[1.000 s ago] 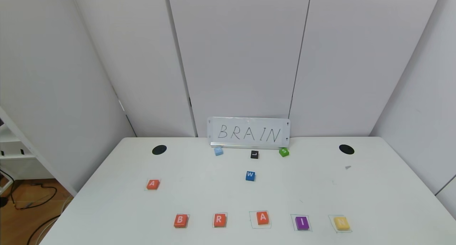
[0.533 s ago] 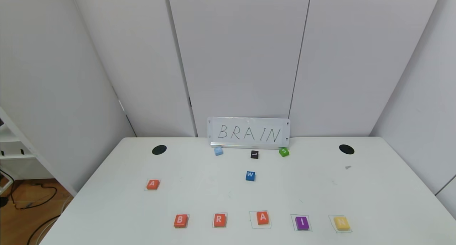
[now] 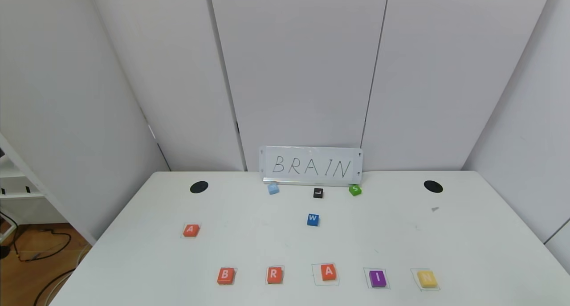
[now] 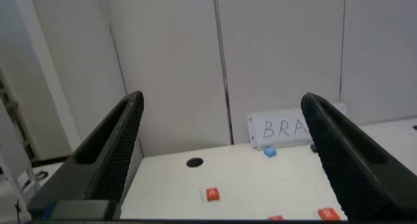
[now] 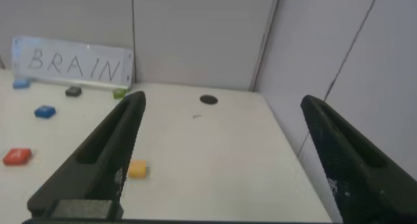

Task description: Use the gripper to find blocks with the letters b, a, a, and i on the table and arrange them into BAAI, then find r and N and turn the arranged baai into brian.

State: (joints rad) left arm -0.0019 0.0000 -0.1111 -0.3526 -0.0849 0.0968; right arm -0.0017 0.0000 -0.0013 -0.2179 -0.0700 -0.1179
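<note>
From the head view, the large white rectangular worktop [image 3: 311, 243] carries a near row of small flat square blocks: orange-red B [image 3: 225, 275], orange-red R [image 3: 274, 275], orange-red A [image 3: 328, 272], purple I [image 3: 377, 278] and yellow N [image 3: 427, 279], each on or just beside a thin pen-drawn outline. A second orange-red A block [image 3: 191, 230] lies apart, farther back on the robot's left. A blue W block [image 3: 313, 219], a black L block [image 3: 318, 192], a green S block [image 3: 355, 190] and a pale blue block [image 3: 273, 189] sit near a white sign reading BRAIN [image 3: 311, 165]. Neither arm shows here.

In the left wrist view, the left pincer [image 4: 228, 165] is raised well above the worktop, fingers spread wide and holding nothing; the spare A, the pale blue block and part of the sign show beyond it.

In the right wrist view, the right pincer [image 5: 221, 165] is likewise raised, wide and empty, with the N visible below.

The row already reads as on the sign, so the spelling looks complete; judging from this, what is left is at most a small straightening of blocks within their outlines.
</note>
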